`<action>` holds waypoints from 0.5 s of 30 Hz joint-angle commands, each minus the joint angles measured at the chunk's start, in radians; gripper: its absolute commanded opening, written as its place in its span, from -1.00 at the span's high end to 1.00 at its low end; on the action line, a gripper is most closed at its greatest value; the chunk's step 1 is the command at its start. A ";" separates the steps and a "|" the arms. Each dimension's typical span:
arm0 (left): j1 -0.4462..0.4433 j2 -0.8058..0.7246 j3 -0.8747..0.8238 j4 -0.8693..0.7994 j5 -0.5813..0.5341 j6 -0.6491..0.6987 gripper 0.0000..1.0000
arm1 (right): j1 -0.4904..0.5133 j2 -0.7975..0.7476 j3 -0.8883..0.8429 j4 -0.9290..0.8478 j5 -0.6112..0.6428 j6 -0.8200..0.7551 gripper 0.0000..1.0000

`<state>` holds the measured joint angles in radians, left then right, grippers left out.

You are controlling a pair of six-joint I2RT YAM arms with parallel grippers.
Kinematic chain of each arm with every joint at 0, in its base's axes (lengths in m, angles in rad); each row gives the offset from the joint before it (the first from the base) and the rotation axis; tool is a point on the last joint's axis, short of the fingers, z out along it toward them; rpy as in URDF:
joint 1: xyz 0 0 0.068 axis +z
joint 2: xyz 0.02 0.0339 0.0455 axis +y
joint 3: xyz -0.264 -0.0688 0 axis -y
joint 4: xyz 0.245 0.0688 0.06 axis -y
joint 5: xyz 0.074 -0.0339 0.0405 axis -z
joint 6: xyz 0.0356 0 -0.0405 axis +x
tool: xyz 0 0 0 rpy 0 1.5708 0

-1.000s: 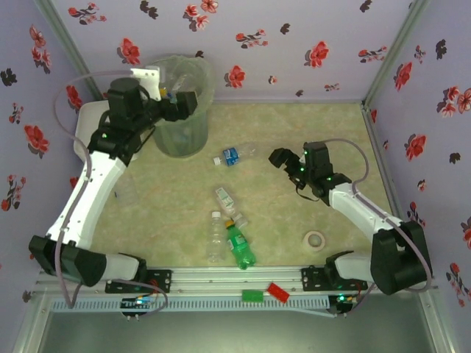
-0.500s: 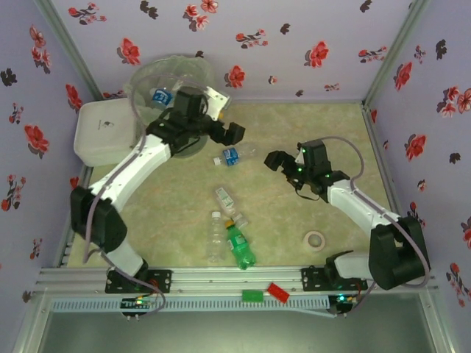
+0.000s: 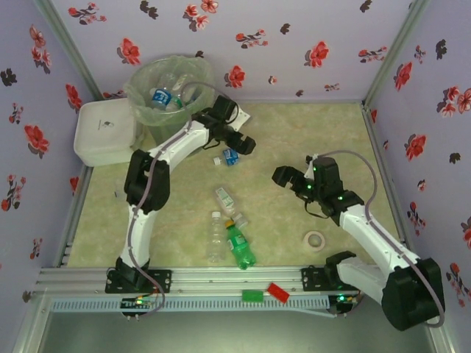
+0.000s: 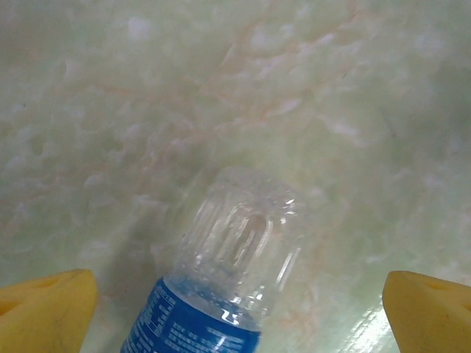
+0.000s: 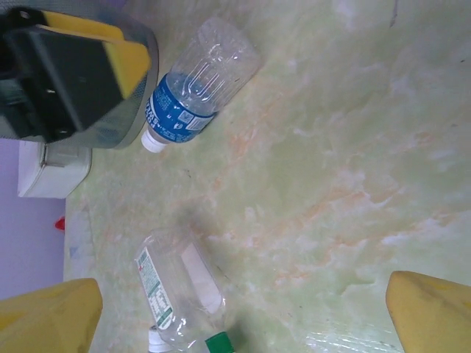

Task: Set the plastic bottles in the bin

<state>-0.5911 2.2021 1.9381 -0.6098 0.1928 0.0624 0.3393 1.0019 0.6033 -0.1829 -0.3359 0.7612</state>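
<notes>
1. Bottles already lie inside the bin, which stands at the far left corner beside a white box. Four more lie on the table: a blue-label bottle just right of the bin, then a white-label bottle, a clear bottle and a green bottle nearer the arm bases.
2. From above, the left gripper hovers at the blue-label bottle, released and holding nothing. The right gripper hangs spread wide and empty over bare table, right of the middle bottles. A tape roll lies near the right arm's base.
3. The left wrist view adds what the overhead cannot. The bottle's ribbed clear base lies between the two yellow fingertips, apart from both, with the blue label toward the camera.
4. The right wrist view shows that bottle's white cap, with the left gripper's black body and yellow pad just beside it. The white-label bottle sits lower in that view, a green cap at its end. This gripper's own fingertips stand far apart at the bottom corners.
5. A second ago the left gripper was over the bin, and half a second ago just right of it. It has now swung onto the blue-label bottle. The right gripper has drifted slightly toward the near right. The table bottles have not moved.
</notes>
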 commanded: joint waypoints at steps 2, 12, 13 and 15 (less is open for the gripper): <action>-0.003 0.058 0.065 -0.114 -0.041 0.045 -1.00 | 0.003 -0.002 -0.016 -0.016 0.040 -0.025 -0.99; -0.012 0.118 0.058 -0.165 -0.050 0.044 -1.00 | 0.003 0.027 -0.008 0.003 0.032 -0.021 -0.99; -0.015 0.122 0.052 -0.163 -0.049 0.042 -1.00 | 0.003 0.029 -0.003 0.001 0.032 -0.020 -0.99; -0.018 0.132 0.045 -0.160 -0.050 0.043 -1.00 | 0.004 0.029 0.002 -0.004 0.028 -0.019 -0.99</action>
<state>-0.5961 2.3119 1.9774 -0.7380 0.1532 0.0868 0.3393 1.0267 0.5999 -0.1860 -0.3206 0.7582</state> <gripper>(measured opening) 0.998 0.996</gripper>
